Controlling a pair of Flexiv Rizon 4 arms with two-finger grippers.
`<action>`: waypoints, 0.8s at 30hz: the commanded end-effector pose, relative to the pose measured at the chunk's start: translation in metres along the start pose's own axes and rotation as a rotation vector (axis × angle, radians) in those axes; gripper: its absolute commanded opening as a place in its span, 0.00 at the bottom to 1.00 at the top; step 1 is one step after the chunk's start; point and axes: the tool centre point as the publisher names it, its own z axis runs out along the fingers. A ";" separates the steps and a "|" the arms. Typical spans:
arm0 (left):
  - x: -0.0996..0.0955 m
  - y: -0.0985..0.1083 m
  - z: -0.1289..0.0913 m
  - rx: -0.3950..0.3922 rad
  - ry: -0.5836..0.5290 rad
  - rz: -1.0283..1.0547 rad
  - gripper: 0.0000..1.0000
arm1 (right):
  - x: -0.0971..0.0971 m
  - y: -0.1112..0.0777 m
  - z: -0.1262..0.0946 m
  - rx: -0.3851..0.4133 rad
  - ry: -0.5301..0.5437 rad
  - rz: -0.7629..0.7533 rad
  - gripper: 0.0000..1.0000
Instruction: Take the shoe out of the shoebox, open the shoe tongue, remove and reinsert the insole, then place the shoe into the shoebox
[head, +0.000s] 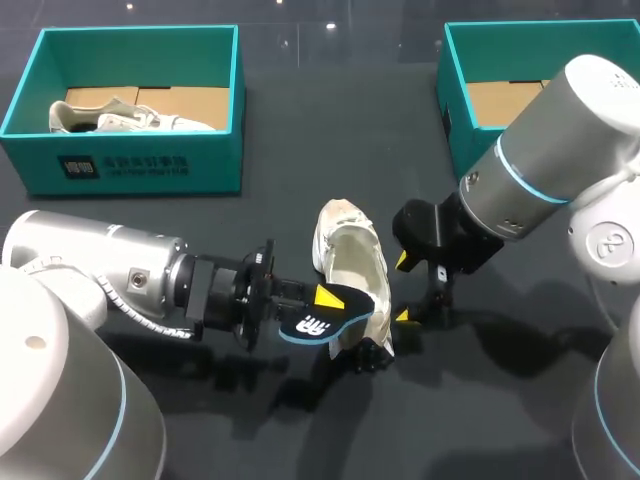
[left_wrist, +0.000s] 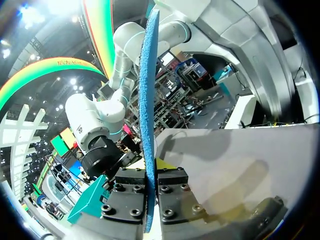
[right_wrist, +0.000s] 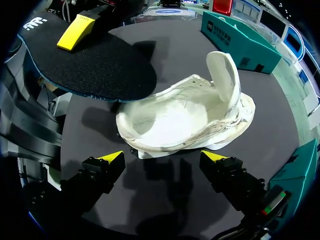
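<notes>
left jaws: clamped on black blue-edged foam insole (head: 312, 326)
right jaws: spread, beside white fabric shoe (head: 350, 258)
risk: unheld shoe could skid when insole pushes in

1. White shoe (head: 350, 265), on the dark table (head: 300, 420)
2. Left jaws, closed on black insole (head: 322, 318) above the shoe's heel
3. Right jaws, apart, just beside the shoe
4. Left shoebox (head: 140, 165) and right shoebox (head: 458, 90), both teal

There are two teal boxes (head: 140, 160) (head: 458, 130), one white shoe (head: 350, 262) on the table, one black insole (head: 318, 320) and two grippers (head: 325, 296) (head: 402, 288).
</notes>
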 end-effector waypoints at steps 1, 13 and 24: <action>-0.002 0.009 0.008 0.025 -0.014 -0.049 0.00 | 0.001 0.000 0.000 0.001 -0.003 0.001 1.00; -0.010 0.030 0.022 0.080 -0.047 -0.122 0.00 | 0.001 0.000 0.000 0.001 -0.003 0.001 1.00; -0.014 0.042 0.029 0.082 -0.069 -0.145 0.00 | 0.001 0.000 0.000 0.001 -0.003 0.001 1.00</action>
